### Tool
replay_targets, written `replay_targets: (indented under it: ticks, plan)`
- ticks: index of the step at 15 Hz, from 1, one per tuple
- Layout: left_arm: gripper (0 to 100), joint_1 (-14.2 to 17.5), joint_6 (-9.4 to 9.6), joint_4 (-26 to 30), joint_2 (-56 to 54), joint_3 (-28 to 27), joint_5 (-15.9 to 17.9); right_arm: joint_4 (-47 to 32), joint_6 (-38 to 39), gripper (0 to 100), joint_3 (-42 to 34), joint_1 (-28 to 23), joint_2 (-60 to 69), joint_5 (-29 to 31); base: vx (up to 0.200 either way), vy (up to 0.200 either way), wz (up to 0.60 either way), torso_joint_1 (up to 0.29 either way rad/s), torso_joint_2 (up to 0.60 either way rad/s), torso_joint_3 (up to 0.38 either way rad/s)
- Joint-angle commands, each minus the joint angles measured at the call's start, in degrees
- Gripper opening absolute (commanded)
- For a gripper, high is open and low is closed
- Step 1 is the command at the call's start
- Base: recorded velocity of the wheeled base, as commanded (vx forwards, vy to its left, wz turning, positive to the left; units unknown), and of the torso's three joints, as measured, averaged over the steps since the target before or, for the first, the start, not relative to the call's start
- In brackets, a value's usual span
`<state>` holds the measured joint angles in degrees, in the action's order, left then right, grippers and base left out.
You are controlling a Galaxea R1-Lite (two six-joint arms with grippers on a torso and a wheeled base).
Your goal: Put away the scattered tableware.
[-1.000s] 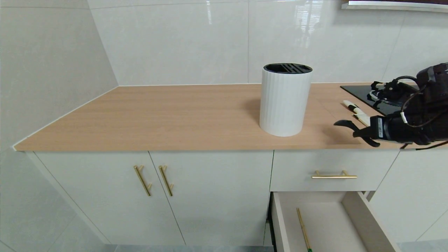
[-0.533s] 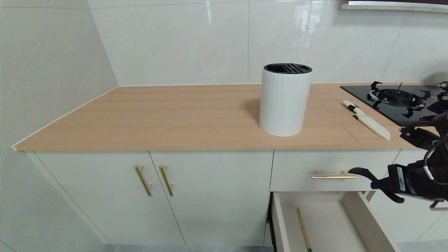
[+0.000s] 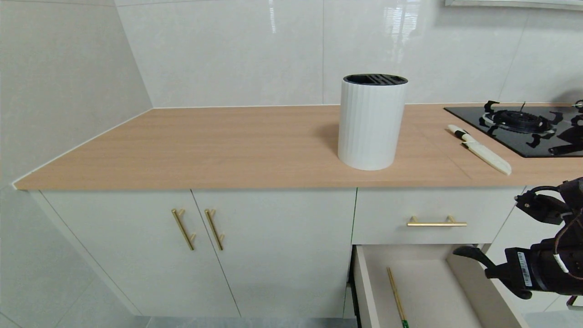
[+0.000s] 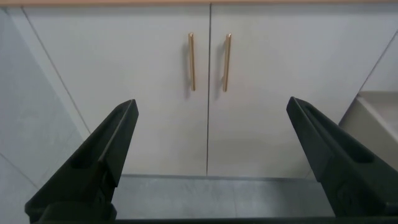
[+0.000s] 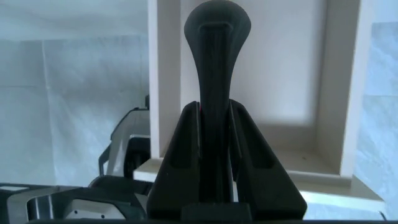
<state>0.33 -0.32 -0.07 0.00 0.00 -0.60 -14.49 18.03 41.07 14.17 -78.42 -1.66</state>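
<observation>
Head view: pale knife (image 3: 480, 152) flat on the wooden counter (image 3: 205, 146), right of middle, between the white knife block (image 3: 371, 123) and the black stove (image 3: 519, 125). Chopsticks (image 3: 395, 296) inside the open drawer (image 3: 364, 287) at the bottom. Right gripper (image 3: 461, 251) low at the right, by the drawer's side.

Right wrist view: fingers (image 5: 217, 62) closed on a black spoon-like utensil.

Left wrist view: left gripper (image 4: 211, 109) spread wide, empty, facing two gold door handles (image 4: 191, 61).

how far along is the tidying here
Done: chopsticks lie in the open drawer. In hand: a black spoon-like utensil; the right end effector holds it by that drawer. Left: the knife lies on the counter near the white knife holder, and the drawer needs closing.
</observation>
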Motion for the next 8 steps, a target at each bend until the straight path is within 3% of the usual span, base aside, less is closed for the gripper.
replay_targets:
  ticks: [1,8]
  plan:
    - [100,0.0,-0.03,0.0,0.0,0.0,0.0,0.0,0.0,0,-0.1,0.1,-0.9,0.0,0.000,0.000,0.00,-0.134,0.44,0.290]
    - [100,0.0,-0.03,0.0,0.0,0.0,0.0,0.0,0.1,0,-0.3,0.1,-3.6,-0.1,0.000,0.000,0.00,-0.117,0.46,0.332]
